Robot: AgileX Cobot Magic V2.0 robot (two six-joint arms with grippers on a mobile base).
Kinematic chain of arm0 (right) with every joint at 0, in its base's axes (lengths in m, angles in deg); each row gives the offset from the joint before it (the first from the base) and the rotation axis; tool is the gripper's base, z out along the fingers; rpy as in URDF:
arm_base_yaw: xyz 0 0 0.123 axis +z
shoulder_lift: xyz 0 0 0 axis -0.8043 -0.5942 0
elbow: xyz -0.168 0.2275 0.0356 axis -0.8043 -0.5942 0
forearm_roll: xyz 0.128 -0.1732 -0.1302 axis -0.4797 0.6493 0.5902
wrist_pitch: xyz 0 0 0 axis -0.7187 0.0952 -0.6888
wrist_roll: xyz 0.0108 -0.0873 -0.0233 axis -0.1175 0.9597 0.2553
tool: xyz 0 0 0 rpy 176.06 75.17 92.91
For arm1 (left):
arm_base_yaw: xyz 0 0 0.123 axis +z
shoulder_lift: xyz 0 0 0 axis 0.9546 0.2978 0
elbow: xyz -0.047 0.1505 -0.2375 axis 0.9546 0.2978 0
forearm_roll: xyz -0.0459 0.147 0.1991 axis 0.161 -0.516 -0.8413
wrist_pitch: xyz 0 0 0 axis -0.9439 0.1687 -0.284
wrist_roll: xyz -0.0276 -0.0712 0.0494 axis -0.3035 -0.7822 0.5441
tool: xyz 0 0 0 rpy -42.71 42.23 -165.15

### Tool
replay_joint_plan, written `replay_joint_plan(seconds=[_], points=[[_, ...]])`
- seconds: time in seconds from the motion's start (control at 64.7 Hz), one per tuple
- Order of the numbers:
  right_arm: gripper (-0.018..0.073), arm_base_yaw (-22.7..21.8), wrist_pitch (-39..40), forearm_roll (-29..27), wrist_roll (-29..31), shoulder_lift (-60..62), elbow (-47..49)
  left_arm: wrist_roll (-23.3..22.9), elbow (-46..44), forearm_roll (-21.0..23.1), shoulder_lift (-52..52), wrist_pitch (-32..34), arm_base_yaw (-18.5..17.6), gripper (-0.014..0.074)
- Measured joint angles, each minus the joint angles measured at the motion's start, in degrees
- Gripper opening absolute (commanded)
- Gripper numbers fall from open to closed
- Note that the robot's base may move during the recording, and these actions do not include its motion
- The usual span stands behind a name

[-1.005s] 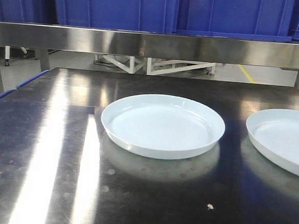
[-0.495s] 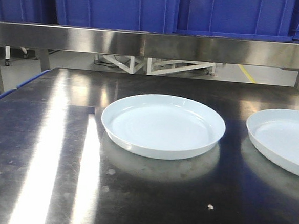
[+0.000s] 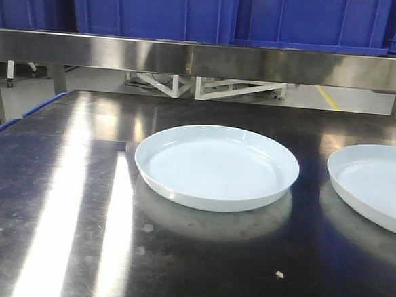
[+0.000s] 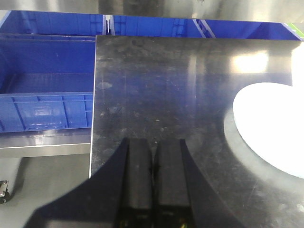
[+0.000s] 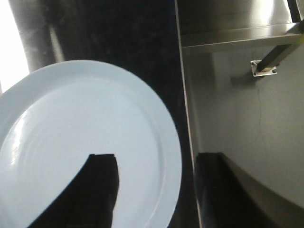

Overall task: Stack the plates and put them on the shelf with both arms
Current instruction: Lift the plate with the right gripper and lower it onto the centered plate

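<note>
Plates on a steel table, three views. Front view: one plate (image 3: pixel 217 167) lies at frame centre with bare table (image 3: pixel 57 213) all round it. The second plate (image 3: pixel 379 185) is cut by the right border, well apart from the first. A shelf rail (image 3: pixel 204 57) crosses the upper frame, with blue bins (image 3: pixel 153 9) above it.

Left wrist view: your left gripper (image 4: pixel 153 175) is clenched on nothing, over open table near its left edge. A blue crate (image 4: pixel 42 95) lies beyond that edge.

Right wrist view: your right gripper (image 5: pixel 156 190) is spread wide, one finger (image 5: pixel 95 190) over the second plate, whose rim lies just beside the table's right edge.

Against the earlier frames, both plates show only a trace of shift toward frame right.
</note>
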Motion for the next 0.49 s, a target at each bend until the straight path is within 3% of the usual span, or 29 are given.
replay_joint_plan(seconds=[0.185, 0.495], points=[[0.0465, -2.96, 0.71, 0.22, 0.0, -6.6, 2.52, 0.0, 0.0, 0.0, 0.0, 0.0, 0.0, 0.0086], [0.0465, -3.2, 2.1, 0.3, 0.0, -13.98, 2.87, 0.0, 0.0, 0.0, 0.0, 0.0, 0.0, 0.0086]])
